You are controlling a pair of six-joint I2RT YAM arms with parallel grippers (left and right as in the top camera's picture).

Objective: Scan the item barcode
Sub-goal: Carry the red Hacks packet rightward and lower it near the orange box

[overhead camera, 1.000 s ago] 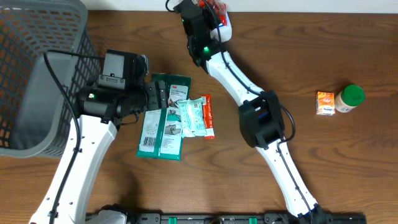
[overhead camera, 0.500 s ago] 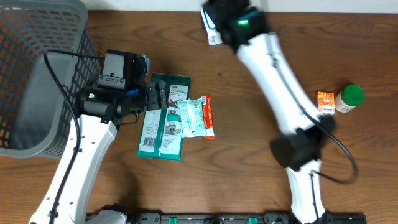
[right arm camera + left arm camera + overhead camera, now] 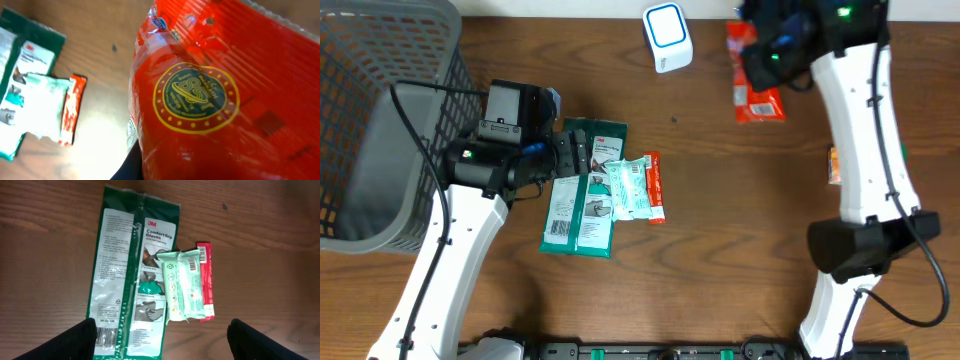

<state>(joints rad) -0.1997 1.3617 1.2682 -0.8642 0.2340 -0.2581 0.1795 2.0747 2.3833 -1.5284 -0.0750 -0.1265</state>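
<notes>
Being clamped by the right pincer [image 3: 767,55], the red packet [image 3: 760,102] is being carried away to the right; next, it probably needs setting down on the table. Left pincer [image 3: 160,341]: jaws apart.

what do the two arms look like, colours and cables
Both the left arm and right arm have white tubular links with bulky black joints, a green light near each wrist, and thin black cables running alongside. The left end effector has black fingers.
</notes>
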